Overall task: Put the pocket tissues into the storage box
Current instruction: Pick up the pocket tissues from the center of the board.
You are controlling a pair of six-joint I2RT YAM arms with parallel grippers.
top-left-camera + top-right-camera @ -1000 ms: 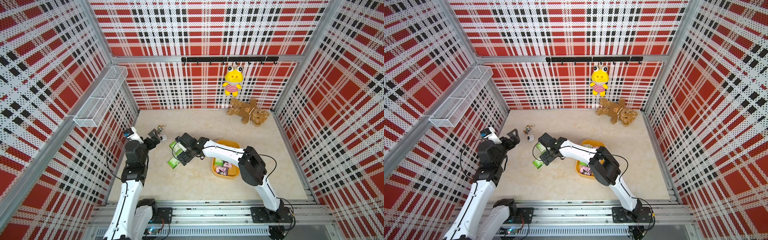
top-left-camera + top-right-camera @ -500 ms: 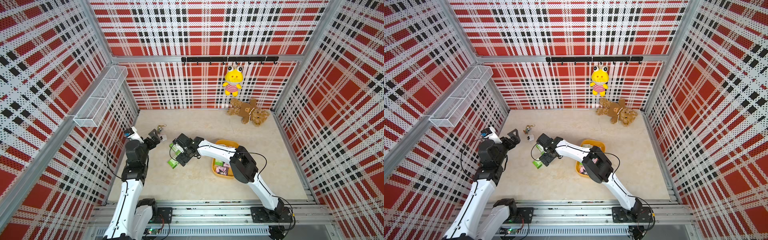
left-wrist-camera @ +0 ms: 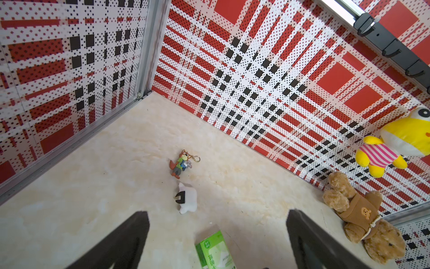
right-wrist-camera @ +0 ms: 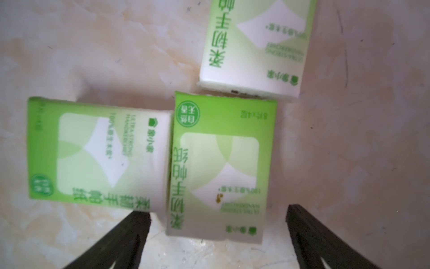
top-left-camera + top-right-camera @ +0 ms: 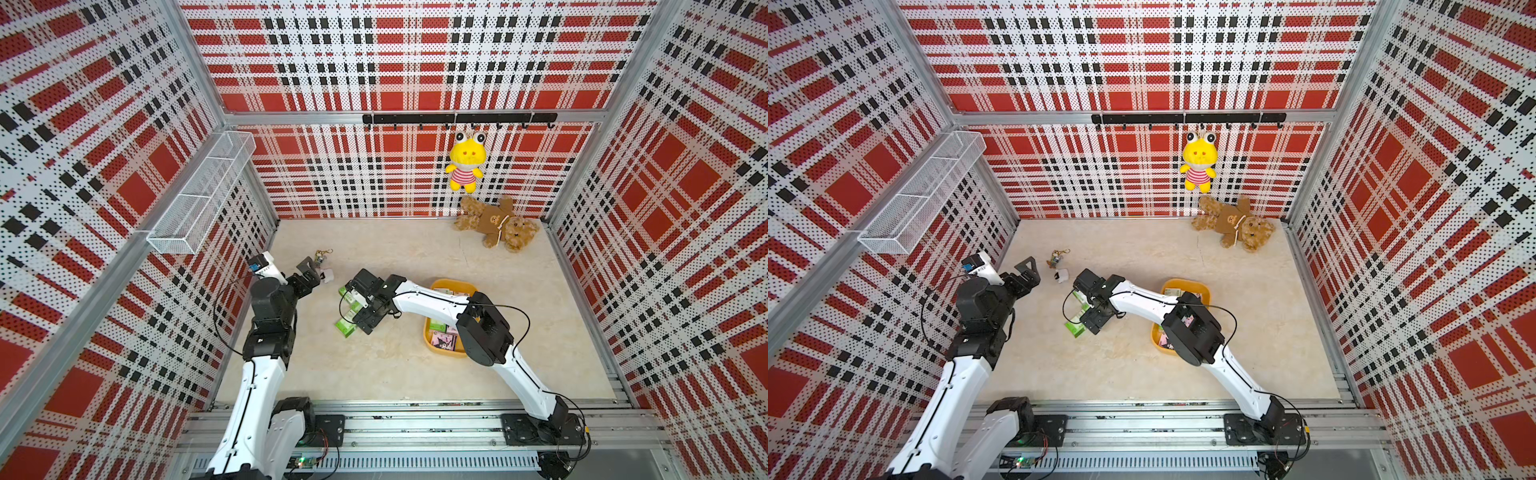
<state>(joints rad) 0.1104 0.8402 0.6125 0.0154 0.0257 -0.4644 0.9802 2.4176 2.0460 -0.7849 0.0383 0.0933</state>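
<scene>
Both top views: bright, even, diffuse light from above; only faint soft shadows on floor [image 5: 374, 374]. Centre sharp; walls [image 5: 83, 124] stretched by wide-angle distortion twd frame edges. Right wrist view: green packets [image 4: 221, 163] v. close, soft, some blur, pinkish cast. Left wrist view crisp, well lit.

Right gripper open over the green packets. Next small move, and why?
Probably lower the right gripper straight down, then close on the middle packet: its open jaws flank that packet, which lies flat on the floor, outside the box.
</scene>
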